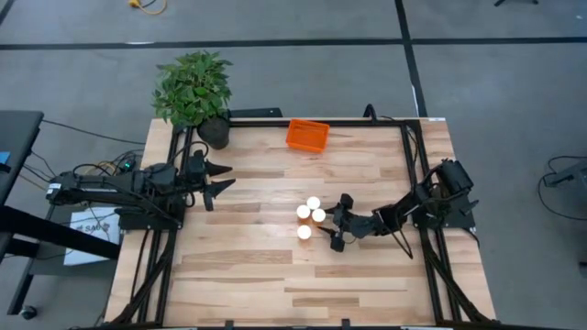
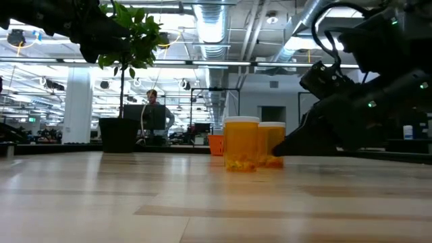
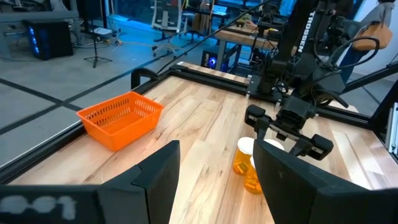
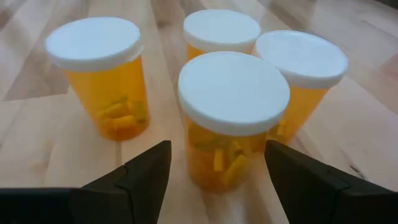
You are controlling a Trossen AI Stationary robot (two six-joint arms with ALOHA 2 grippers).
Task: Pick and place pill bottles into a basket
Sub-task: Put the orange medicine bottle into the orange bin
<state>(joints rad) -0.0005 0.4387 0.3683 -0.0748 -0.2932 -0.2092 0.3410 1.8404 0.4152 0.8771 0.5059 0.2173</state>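
Note:
Four pill bottles with white lids and amber bodies stand upright in a cluster at mid-table; they also show in the right wrist view and the low view. The orange basket stands near the far edge and also shows in the left wrist view. My right gripper is open, low over the table just right of the cluster. Its fingers stand to either side of the nearest bottle without touching it. My left gripper is open and empty at the left side.
A potted plant in a black pot stands at the far left corner, left of the basket. A black frame rail runs along the table's sides. Bare wood lies between the bottles and the near edge.

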